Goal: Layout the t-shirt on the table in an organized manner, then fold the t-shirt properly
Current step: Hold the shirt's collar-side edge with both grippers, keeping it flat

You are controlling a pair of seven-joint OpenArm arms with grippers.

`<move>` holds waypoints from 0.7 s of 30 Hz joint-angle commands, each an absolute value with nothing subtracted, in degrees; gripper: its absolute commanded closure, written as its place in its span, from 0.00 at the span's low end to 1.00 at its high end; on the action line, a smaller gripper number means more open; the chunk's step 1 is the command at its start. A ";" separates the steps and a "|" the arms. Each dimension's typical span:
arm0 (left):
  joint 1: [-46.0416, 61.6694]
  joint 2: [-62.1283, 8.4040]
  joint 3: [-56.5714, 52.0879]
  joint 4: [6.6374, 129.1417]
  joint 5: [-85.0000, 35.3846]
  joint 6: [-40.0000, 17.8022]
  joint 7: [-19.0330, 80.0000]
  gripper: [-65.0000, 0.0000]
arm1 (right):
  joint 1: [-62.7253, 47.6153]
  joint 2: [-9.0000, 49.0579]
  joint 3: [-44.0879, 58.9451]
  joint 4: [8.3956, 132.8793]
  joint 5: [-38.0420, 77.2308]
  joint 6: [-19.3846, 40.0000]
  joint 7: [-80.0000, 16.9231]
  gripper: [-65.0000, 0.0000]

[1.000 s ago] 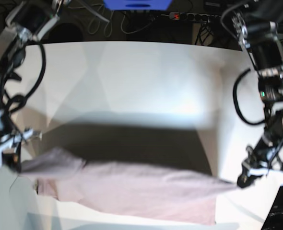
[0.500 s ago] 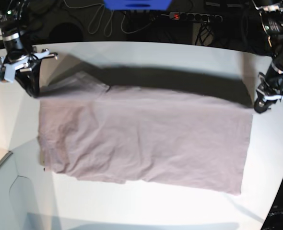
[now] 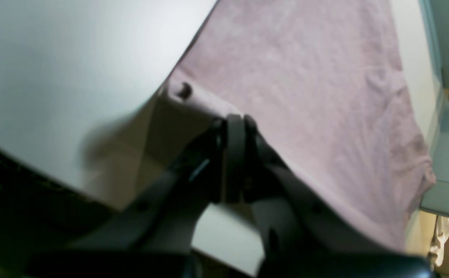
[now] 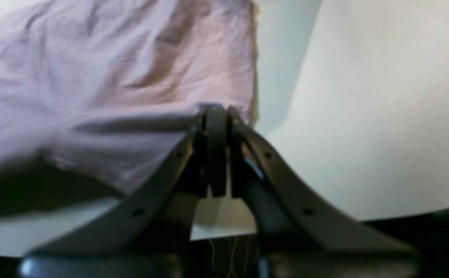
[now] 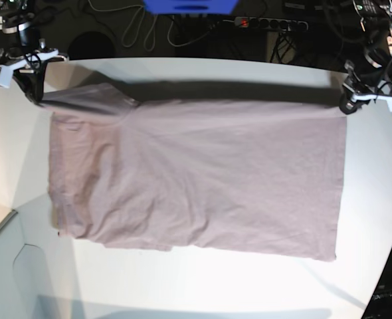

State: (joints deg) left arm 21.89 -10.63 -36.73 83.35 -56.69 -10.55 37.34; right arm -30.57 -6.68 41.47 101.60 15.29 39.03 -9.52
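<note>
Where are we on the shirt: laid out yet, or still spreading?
Mostly spread: the t-shirt lies open across the table, with wrinkles near the sleeve end. In hand: the left gripper and right gripper are each shut on a far corner, that edge lifted and taut. Left: lower and release, smooth, then every fold.

Bare table (image 5: 202, 286) lies open to me along the near edge and down both sides of the t-shirt (image 5: 202, 176), which covers the middle. Cables (image 5: 143, 30) and a power strip (image 5: 269, 24) crowd the far edge.
</note>
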 commanded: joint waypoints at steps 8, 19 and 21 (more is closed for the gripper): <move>23.60 -12.00 -37.49 84.53 -57.80 -11.38 36.09 1.00 | -33.27 -7.25 41.71 100.00 16.31 40.00 -7.34 1.00; 24.13 -12.09 -38.55 83.91 -57.10 -20.62 36.35 1.00 | -34.77 -7.34 41.45 95.78 16.31 40.00 -6.64 1.00; 24.57 -12.09 -38.55 83.91 -57.10 -20.70 36.26 1.00 | -35.65 -8.22 41.45 95.78 16.31 40.00 -5.32 1.00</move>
